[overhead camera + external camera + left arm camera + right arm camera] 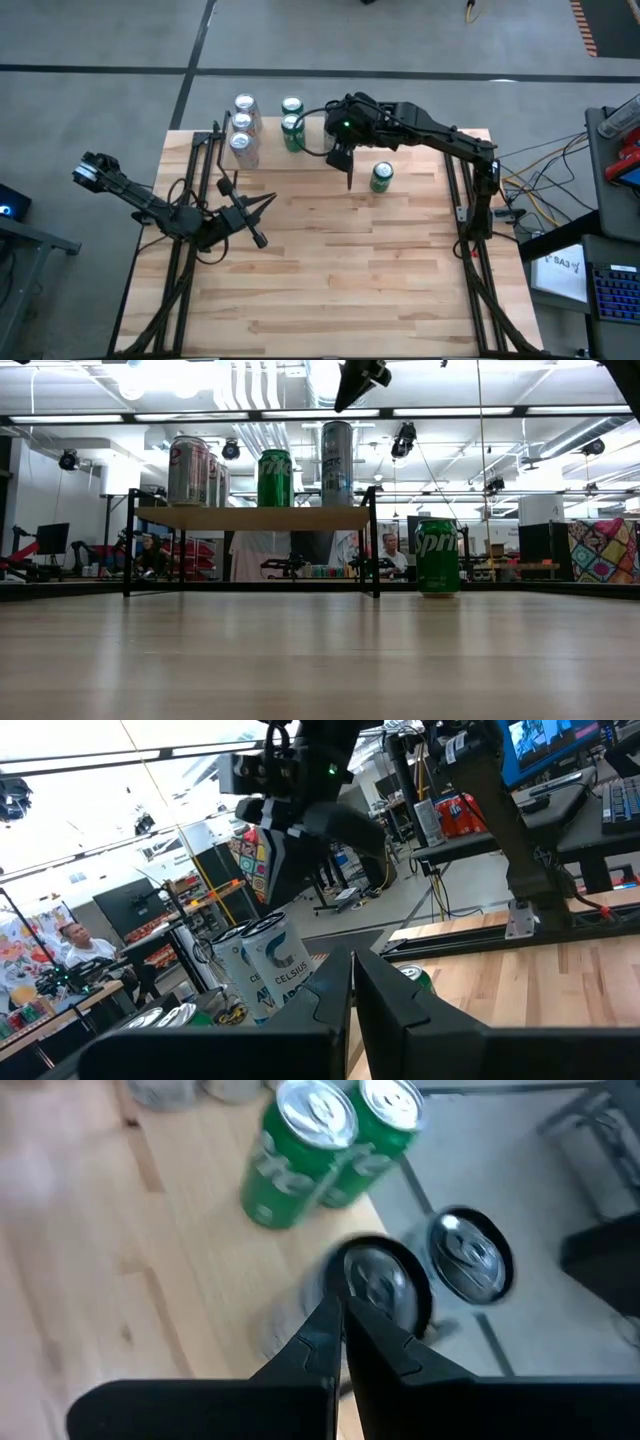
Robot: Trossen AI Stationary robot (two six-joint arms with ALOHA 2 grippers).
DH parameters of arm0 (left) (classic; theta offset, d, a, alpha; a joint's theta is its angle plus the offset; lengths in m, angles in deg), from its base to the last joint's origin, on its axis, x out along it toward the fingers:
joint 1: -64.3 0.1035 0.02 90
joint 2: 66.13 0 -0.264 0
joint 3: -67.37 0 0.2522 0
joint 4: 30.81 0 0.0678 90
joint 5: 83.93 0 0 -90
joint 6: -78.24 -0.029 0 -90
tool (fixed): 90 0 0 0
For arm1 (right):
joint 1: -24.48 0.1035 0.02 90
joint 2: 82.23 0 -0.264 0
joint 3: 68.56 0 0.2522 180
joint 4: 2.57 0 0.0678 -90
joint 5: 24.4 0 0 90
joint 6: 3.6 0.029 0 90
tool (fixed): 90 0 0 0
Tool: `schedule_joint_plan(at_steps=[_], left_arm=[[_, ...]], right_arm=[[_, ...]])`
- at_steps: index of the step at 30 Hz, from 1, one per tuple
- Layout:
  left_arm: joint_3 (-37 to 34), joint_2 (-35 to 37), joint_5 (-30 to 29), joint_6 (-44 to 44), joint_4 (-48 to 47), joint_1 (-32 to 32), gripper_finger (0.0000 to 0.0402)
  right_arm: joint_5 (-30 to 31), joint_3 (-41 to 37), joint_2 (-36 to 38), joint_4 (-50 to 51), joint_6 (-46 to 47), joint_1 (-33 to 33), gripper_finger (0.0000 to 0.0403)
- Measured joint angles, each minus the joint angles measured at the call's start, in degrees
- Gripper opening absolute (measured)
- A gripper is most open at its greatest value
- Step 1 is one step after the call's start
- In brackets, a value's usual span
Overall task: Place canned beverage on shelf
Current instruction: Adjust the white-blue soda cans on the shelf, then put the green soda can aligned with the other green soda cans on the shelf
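The shelf [255,518], a light-wood plank on black legs, stands at the table's far edge [268,140]. On it stand silver cans [188,470], two green cans [300,1150] and tall silver cans [337,463]. A green Sprite can [381,177] stands upright on the table just right of the shelf [437,557]. My right gripper [342,1315] is shut and empty, just above the tall silver cans [375,1285] at the shelf's right end. My left gripper [352,982] is shut and empty, high over the table's left part [272,199].
The table's near half [340,290] is bare wood. Black frame rails run along the table's left side [185,250] and right side [470,250]. Beyond the table, in the room, people sit at desks [388,555].
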Motion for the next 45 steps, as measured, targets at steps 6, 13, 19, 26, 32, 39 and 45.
schedule_joint_plan(at_steps=[6,13,19,26,32,39,45], left_arm=[[0.0,0.0,0.0,0.4,-0.5,0.0,0.0],[0.0,0.0,0.0,0.9,-1.4,0.0,0.0],[0.0,0.0,-0.1,0.9,-1.4,0.0,0.0],[0.0,0.0,-0.1,0.9,-1.4,0.0,0.0],[0.0,0.0,-0.2,0.9,-1.8,0.0,0.0],[0.0,0.0,-0.2,0.2,-1.8,0.0,0.0],[0.0,1.4,-0.2,-1.0,-1.9,0.0,0.0]], right_arm=[[-2.2,-0.5,0.0,-4.6,0.3,0.0,0.0009],[1.7,-3.1,0.0,-5.7,0.0,-0.3,0.0009],[1.9,-4.7,0.0,-5.2,0.0,-0.3,0.0009],[2.0,-4.5,0.3,-2.8,-0.5,-0.3,0.0009],[1.8,-3.6,0.8,-0.7,-0.8,-0.3,0.0009],[1.7,-3.6,4.4,-1.2,2.1,0.1,0.0009],[1.5,-3.5,7.8,3.2,10.6,0.7,0.0009]])
